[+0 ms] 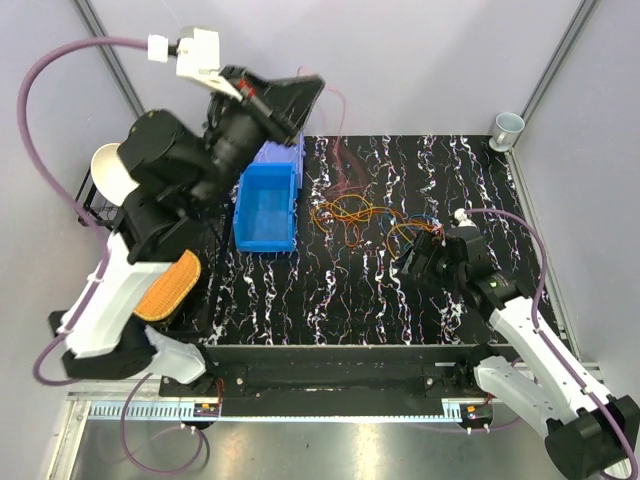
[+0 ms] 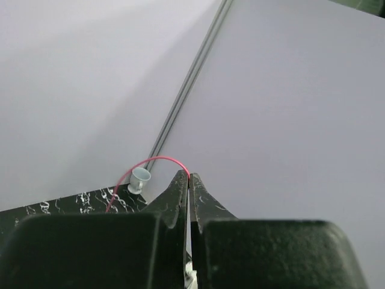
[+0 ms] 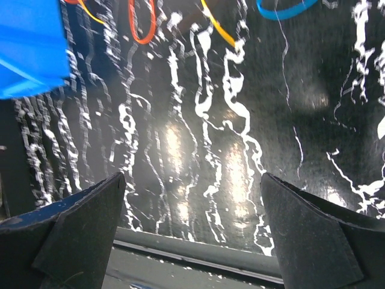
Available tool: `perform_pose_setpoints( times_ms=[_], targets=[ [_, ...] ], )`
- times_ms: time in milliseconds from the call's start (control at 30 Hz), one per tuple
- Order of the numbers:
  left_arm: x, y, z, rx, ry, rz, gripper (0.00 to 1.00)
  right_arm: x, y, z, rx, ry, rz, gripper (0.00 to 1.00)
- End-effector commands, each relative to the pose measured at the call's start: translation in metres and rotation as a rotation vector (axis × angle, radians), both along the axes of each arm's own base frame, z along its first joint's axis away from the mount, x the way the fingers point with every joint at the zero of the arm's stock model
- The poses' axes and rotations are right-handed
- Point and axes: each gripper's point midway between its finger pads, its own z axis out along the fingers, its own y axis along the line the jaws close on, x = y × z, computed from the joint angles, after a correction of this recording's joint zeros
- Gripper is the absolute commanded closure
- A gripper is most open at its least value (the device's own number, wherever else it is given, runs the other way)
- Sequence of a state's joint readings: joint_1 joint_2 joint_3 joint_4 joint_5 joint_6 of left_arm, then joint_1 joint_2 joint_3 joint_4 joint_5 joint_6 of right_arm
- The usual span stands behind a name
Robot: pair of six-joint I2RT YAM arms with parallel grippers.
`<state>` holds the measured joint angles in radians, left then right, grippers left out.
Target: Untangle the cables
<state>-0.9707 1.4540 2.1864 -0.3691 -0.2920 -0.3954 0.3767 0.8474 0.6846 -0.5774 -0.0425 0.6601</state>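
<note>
The cables (image 1: 358, 214) lie in a loose bunch of orange, yellow, red and blue loops on the black marbled table (image 1: 330, 300), right of the blue bin (image 1: 266, 205). My left gripper (image 1: 312, 82) is raised high over the table's back edge, shut on a thin red cable (image 2: 150, 161) that arcs from its tips (image 2: 189, 175) down toward the table. The same strand (image 1: 343, 140) hangs faintly down to the bunch. My right gripper (image 1: 415, 262) hovers low, just right of the bunch, open and holding nothing (image 3: 192, 177). Orange (image 3: 144, 27), yellow (image 3: 219, 29) and blue (image 3: 283, 10) loops lie ahead of it.
A small white cup (image 1: 507, 127) stands at the table's back right corner. A wire basket (image 1: 92, 200) holding a white bowl (image 1: 106, 170) sits at the left, with an orange-brown oval pad (image 1: 168, 285) in front of it. White walls close in on the table.
</note>
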Motion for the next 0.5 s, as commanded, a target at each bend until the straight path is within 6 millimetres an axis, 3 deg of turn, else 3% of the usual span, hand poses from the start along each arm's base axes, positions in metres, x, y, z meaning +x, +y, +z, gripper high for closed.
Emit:
perform_pose_setpoints(
  times_ms=[0,33,100,133,233,300,467],
  targets=[
    [0.01,-0.03,-0.079,0.196,0.075,-0.045,1.0,0.006,-0.009,0.021,-0.022,-0.058,-0.045,0.0],
    [0.012,-0.032,-0.105,0.236,0.117,-0.047,1.0,0.005,-0.009,0.02,-0.016,-0.049,-0.048,0.0],
    [0.011,-0.036,-0.133,0.267,0.172,-0.067,1.0,0.004,-0.008,0.017,-0.013,-0.039,-0.049,0.0],
    [0.009,-0.038,-0.156,0.303,0.207,-0.081,1.0,0.003,-0.008,0.016,-0.006,-0.033,-0.054,0.0],
    [-0.005,-0.046,-0.183,0.331,0.25,-0.165,1.0,0.002,-0.007,0.012,0.001,-0.021,-0.056,0.0],
    [-0.011,-0.047,-0.189,0.332,0.265,-0.199,1.0,0.003,-0.006,0.007,0.0,-0.008,-0.06,0.0],
    [-0.021,-0.033,-0.212,0.323,0.343,-0.192,1.0,0.0,0.011,-0.008,0.085,0.047,-0.031,0.0]
  ],
)
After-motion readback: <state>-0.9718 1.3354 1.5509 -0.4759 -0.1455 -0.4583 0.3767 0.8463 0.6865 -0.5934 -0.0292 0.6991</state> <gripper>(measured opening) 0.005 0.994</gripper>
